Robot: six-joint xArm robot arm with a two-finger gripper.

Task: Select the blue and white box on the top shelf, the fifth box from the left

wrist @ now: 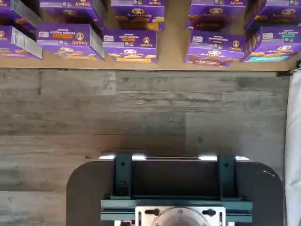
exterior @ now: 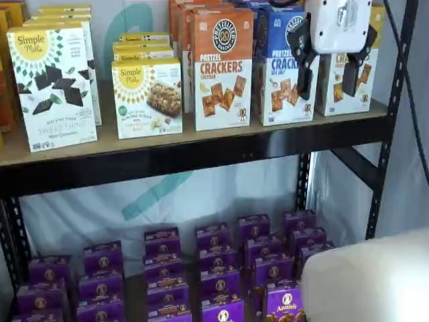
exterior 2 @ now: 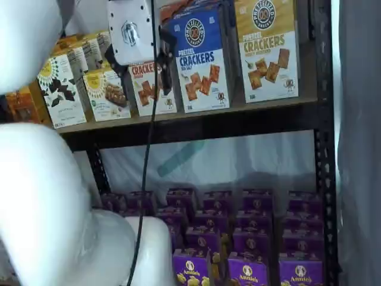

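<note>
The blue and white box [exterior: 281,70] stands on the top shelf [exterior: 201,155], between an orange cheddar box [exterior: 222,67] and a yellow-topped cracker box [exterior: 365,74]. It also shows in a shelf view [exterior 2: 199,59] above the shelf's black rail [exterior 2: 208,122]. My gripper [exterior: 328,84] hangs in front of the shelf at box height, its white body above two black fingers [exterior: 305,67] with a plain gap between them, holding nothing. In a shelf view the gripper [exterior 2: 140,71] overlaps the orange box. The fingers do not show in the wrist view.
Two Simple Mills boxes [exterior: 53,87] [exterior: 147,97] stand further left on the top shelf. Several purple Annie's boxes [exterior: 221,268] [wrist: 131,44] fill the low shelf. A black upright [exterior: 389,127] stands at the right. The dark mount [wrist: 176,188] lies over the grey wood floor [wrist: 141,108].
</note>
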